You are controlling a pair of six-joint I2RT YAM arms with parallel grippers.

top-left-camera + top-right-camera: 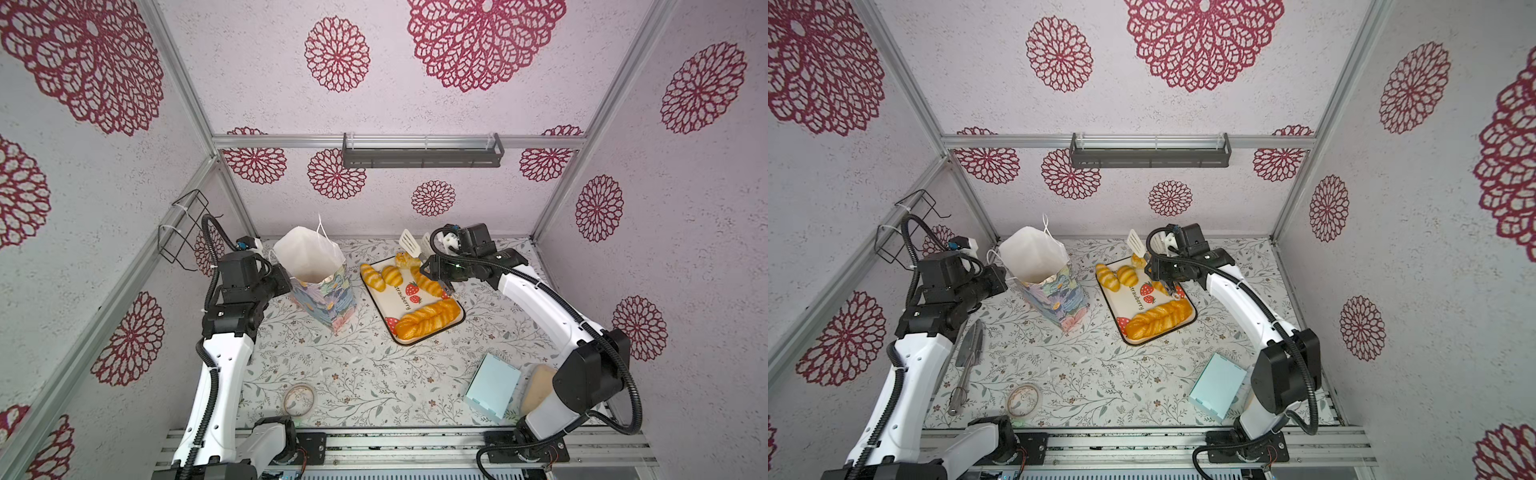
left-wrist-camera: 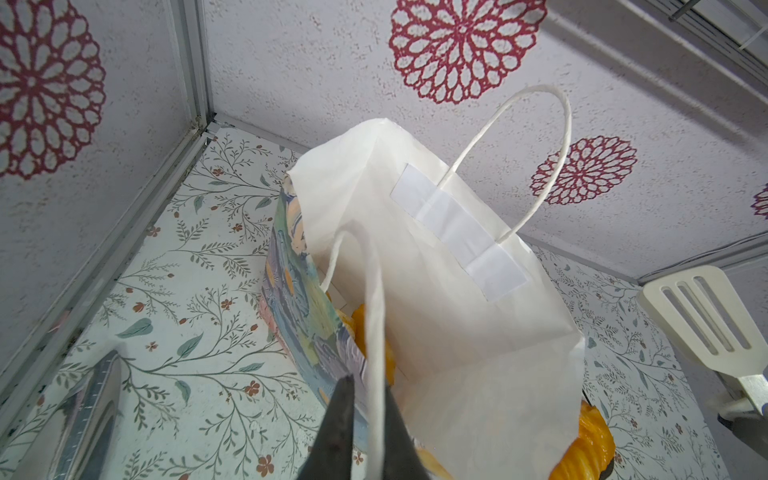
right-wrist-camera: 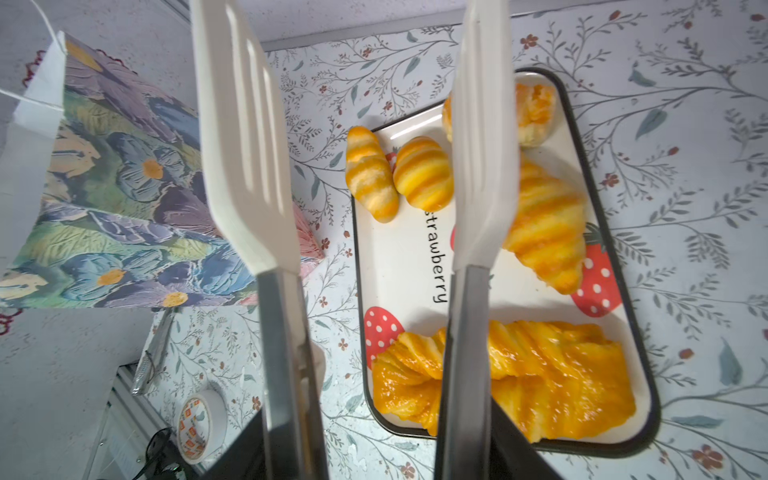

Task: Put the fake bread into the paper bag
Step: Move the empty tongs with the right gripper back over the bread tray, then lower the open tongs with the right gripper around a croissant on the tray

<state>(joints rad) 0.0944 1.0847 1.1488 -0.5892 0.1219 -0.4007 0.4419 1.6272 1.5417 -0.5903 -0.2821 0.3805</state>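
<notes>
The paper bag (image 1: 322,286) (image 1: 1054,289) stands upright and open, left of a strawberry tray (image 1: 417,301) (image 3: 399,266). My left gripper (image 2: 370,388) (image 1: 286,277) is shut on the bag's near string handle (image 2: 376,328). Orange fake bread (image 2: 360,328) shows inside the bag. On the tray lie two small croissants (image 3: 370,178) (image 3: 424,172), a bun (image 3: 534,114), a larger croissant (image 3: 548,228) and a braided loaf (image 3: 540,374) (image 1: 430,318). My right gripper (image 3: 378,449) (image 1: 438,272) grips white-tipped tongs (image 3: 245,145) over the tray. The tong blades stand apart with nothing between them.
A pale blue flat box (image 1: 492,386) and a beige pad (image 1: 536,386) lie at the front right. A tape roll (image 1: 298,399) sits at the front left, metal utensils (image 1: 969,345) beside the left arm. A wire rack (image 1: 183,228) hangs on the left wall.
</notes>
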